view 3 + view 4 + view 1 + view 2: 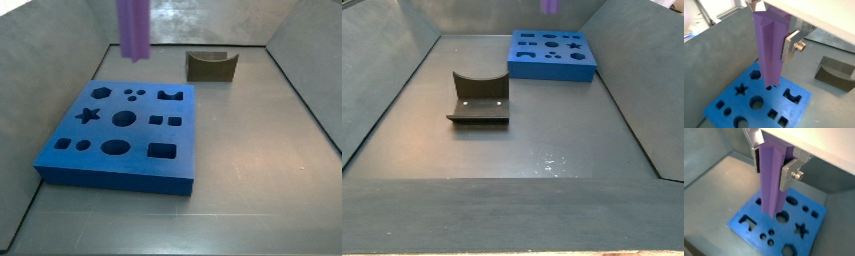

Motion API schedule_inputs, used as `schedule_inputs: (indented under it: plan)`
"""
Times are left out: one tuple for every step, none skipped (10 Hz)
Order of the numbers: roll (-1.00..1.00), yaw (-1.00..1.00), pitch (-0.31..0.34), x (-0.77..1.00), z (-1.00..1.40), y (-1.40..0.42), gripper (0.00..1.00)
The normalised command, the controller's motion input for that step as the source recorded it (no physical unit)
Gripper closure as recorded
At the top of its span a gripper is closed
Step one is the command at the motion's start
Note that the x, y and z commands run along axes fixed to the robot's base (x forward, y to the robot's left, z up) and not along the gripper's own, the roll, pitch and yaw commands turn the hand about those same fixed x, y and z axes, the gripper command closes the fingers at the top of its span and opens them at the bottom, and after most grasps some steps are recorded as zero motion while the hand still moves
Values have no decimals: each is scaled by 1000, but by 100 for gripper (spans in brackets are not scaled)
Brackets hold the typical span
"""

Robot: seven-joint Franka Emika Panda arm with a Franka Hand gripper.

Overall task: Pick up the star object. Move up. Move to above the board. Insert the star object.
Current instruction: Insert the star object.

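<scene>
1. The gripper [771,159] sits at the top of both wrist views, its flat silver fingers [789,172] closed against opposite sides of the star object [771,183], which hangs upright between them.
2. The star object [769,47] is a long lilac prism with ridged sides; in both wrist views it runs from the top of the frame down toward the middle, its lower end over the board.
3. The board [724,102] is a flat blue slab with many cut-out holes, lying on the grey floor in the lower part of both wrist views.
4. In a side view, the lower end of the star object [135,28] shows at the top left of the frame, clear of the board [80,160] and above its far edge; the gripper itself is out of frame there.
5. In a side view, only a small lilac tip [552,6] shows at the top edge, above the board [552,68] in the upper right.
6. The star-shaped hole [88,114] lies near the board's left edge in a side view.
7. The fixture [477,98], a dark bracket on a base plate, stands on the floor at centre left in a side view, well apart from the board.
</scene>
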Motion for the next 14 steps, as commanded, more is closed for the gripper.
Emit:
schedule_inputs:
  plan:
    - [0,-866,-4,-354,-329,34,100]
    - [-14,-354,-70,63,-37,0,100]
    - [-14,0,0,0,-66,0,100]
    - [-147,-60,-80,-391,-543,-263,100]
    - [-189,-94,-86,-554,-637,-271,100]
    - [-166,-111,-81,-809,-683,-191,100]
    - [-83,-86,-123,-514,-343,-31,100]
    - [0,74,0,-57,0,-20,100]
    - [-11,-174,-23,-623,-494,-131,100]
    - [0,-634,-24,-603,-569,0,100]
    - [-23,-320,-76,-589,-257,0,100]
    - [0,0,0,0,0,49,100]
    - [-314,0,0,-177,-457,0,100]
    - [-500,131,104,-283,0,-163,100]
